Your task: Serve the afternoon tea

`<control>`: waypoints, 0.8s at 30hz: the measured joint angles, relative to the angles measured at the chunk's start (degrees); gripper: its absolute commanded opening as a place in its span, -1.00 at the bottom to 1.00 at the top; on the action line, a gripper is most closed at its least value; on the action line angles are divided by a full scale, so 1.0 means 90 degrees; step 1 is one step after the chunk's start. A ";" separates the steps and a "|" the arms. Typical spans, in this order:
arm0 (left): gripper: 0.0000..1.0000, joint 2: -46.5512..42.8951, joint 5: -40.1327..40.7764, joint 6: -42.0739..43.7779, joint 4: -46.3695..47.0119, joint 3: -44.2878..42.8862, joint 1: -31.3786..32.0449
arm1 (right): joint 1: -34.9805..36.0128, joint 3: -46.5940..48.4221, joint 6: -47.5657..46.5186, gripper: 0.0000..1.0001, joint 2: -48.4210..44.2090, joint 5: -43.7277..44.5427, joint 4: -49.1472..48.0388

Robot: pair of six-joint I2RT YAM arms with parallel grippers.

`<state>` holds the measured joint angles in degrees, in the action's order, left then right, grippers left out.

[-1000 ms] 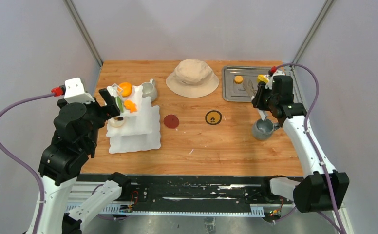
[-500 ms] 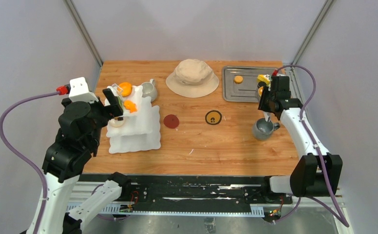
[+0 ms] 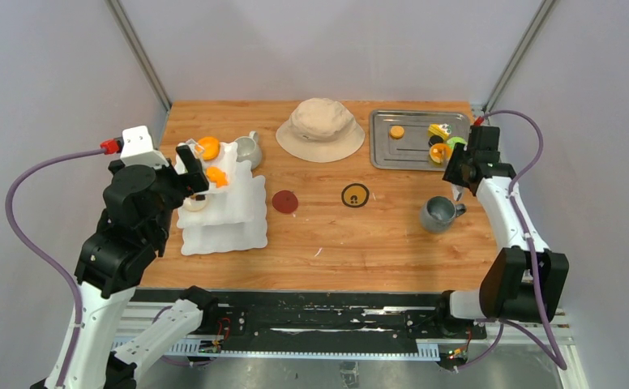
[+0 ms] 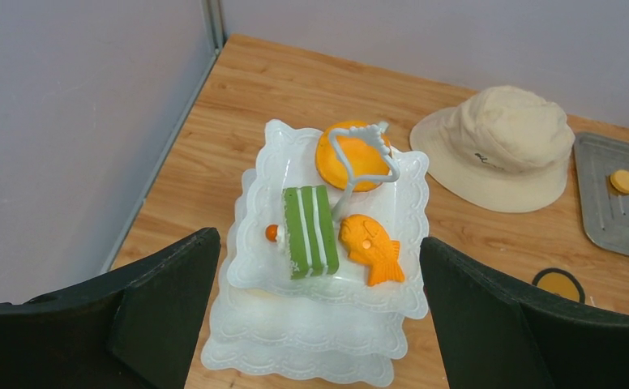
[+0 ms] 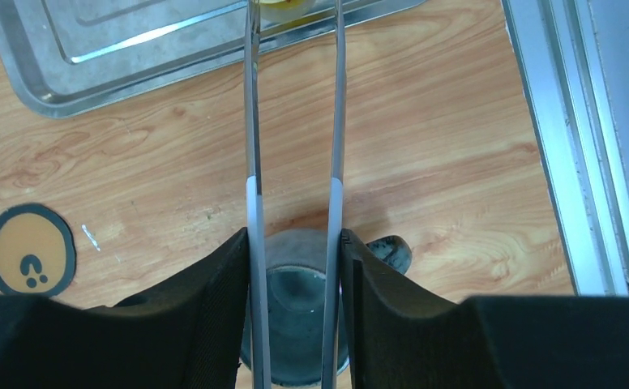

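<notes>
The white three-tier stand carries a green layered cake, an orange fish pastry and a round orange pastry on its top tier. My left gripper hovers open over that tier, holding nothing. A white mug stands behind the stand. My right gripper is shut on the long metal tongs, above the grey mug. The tongs' arms reach to a yellow pastry at the tray's edge.
A metal tray at the back right holds an orange cookie and yellow, orange and green pastries. A beige hat lies at the back centre. A red disc and a yellow-black coaster lie mid-table.
My right arm has swung right, off the tray, uncovering the pastries there; its jaws have widened a little with the tongs still between them. The left arm shifted slightly.
</notes>
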<state>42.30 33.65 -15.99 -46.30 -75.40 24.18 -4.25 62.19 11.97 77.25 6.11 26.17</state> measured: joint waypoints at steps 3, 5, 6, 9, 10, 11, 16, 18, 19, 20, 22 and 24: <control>0.96 0.0002 -0.0005 -0.0012 0.0002 0.0000 0.0000 | -0.0304 -0.0005 0.0109 -0.16 0.0061 -0.0352 -0.0165; 0.96 0.0002 -0.0007 -0.0017 0.0005 0.0002 0.0000 | -0.0478 -0.0029 0.0211 -0.16 0.0058 -0.0597 -0.0333; 0.96 0.0005 -0.0012 -0.0019 0.0005 0.0005 0.0000 | -0.0566 -0.0063 0.0265 -0.16 0.0058 -0.0719 -0.0459; 0.96 0.0015 -0.0036 -0.0039 0.0036 0.0005 0.0000 | -0.0758 -0.0204 0.0423 -0.16 0.0058 -0.1052 -0.0721; 0.96 0.0022 -0.0051 -0.0041 0.0049 0.0005 0.0000 | -0.0792 -0.0236 0.0461 -0.16 0.0058 -0.1110 -0.0763; 0.96 0.0027 -0.0056 -0.0044 0.0066 0.0012 0.0000 | -0.0826 -0.0265 0.0500 -0.16 0.0066 -0.1192 -0.0797; 0.96 0.0068 -0.0117 -0.0063 0.0104 0.0034 0.0000 | -0.1020 -0.0274 0.0695 -0.16 0.0257 -0.1547 -0.1010; 0.96 0.0080 -0.0126 -0.0066 0.0114 0.0034 0.0000 | -0.1124 -0.0277 0.0767 -0.16 0.0403 -0.1685 -0.1073; 0.96 0.0083 -0.0126 -0.0068 0.0112 0.0034 0.0000 | -0.1166 -0.0279 0.0794 -0.16 0.0466 -0.1724 -0.1088; 0.96 0.0080 -0.0126 -0.0070 0.0114 0.0034 0.0000 | -0.1192 -0.0299 0.0831 -0.16 0.0515 -0.1758 -0.1100; 0.96 0.0080 -0.0126 -0.0083 0.0114 0.0034 0.0000 | -0.1234 -0.0350 0.0886 -0.16 0.0546 -0.1809 -0.1093; 0.96 0.0080 -0.0126 -0.0083 0.0114 0.0034 0.0000 | -0.1248 -0.0372 0.0913 -0.16 0.0546 -0.1846 -0.1093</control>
<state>43.03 32.51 -16.73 -45.28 -75.09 24.18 -15.49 58.85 20.18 82.17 -10.50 16.34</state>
